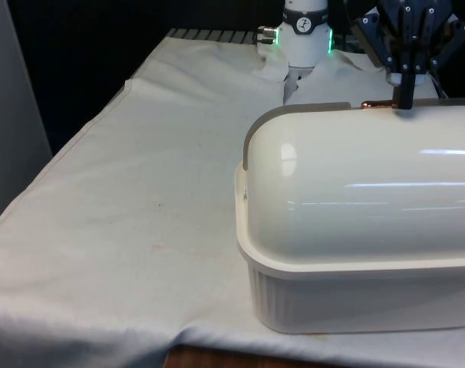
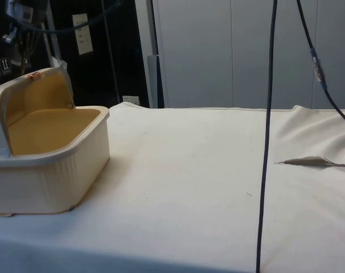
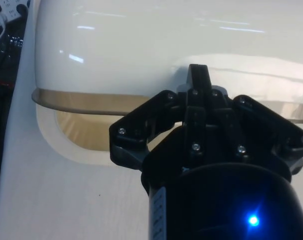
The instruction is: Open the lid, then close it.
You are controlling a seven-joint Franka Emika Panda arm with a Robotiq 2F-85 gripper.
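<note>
Gripper [image 1: 405, 98] vertical, closed against handle [image 1: 376, 104] of raised lid [image 1: 355, 184]

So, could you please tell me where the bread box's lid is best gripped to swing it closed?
Probably at the copper handle on the lid's raised front edge, from above on the robot's side. The lid is rolled back over the bread box, so that edge is uppermost, and the gripper is already there.

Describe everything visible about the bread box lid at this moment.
The glossy cream domed roll-top lid of the ribbed cream plastic bread box is rolled back, leaving the tan interior exposed in the side view. A small copper-coloured handle sits on its tan-edged rim at the top. The black end effector sits right at that handle, closed and resting against it.
</note>
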